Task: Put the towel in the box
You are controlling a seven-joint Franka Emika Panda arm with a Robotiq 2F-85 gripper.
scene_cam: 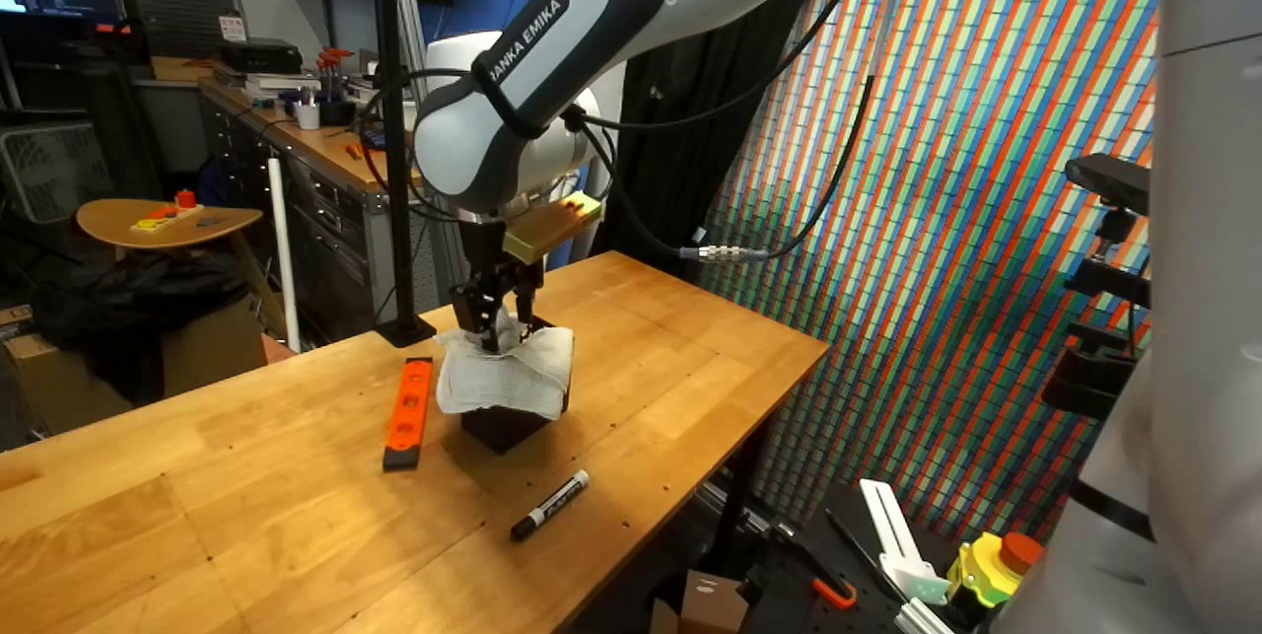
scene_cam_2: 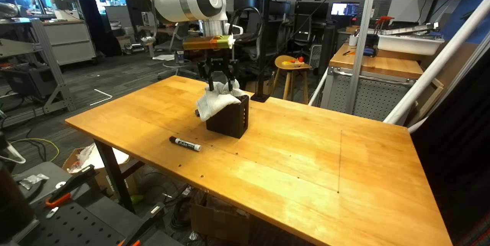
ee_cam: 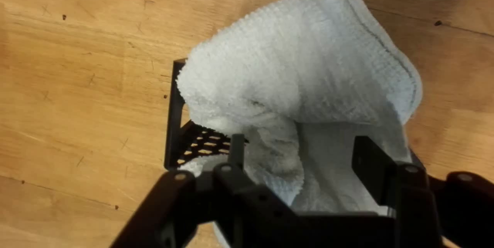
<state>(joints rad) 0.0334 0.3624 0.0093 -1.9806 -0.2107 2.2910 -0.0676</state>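
The white towel (scene_cam: 513,380) (scene_cam_2: 217,102) lies rumpled across the top of the black box (scene_cam: 501,429) (scene_cam_2: 226,121) in both exterior views. One flap hangs down outside a box wall, and part of the cloth sags into the opening. In the wrist view the towel (ee_cam: 293,59) covers most of the mouth; a strip of the box's rim (ee_cam: 174,124) and some mesh show at the left. My gripper (scene_cam: 508,333) (scene_cam_2: 221,87) (ee_cam: 300,142) points down into the cloth over the box. Its fingers stand wide apart, with loose folds between them and no pinch visible.
On the wooden table (scene_cam_2: 325,162) a black-and-white marker (scene_cam: 549,506) (scene_cam_2: 185,144) lies a short way from the box. An orange level (scene_cam: 409,407) rests beside the box. A black post (scene_cam: 402,329) (scene_cam_2: 261,97) rises at the table's edge, near the arm.
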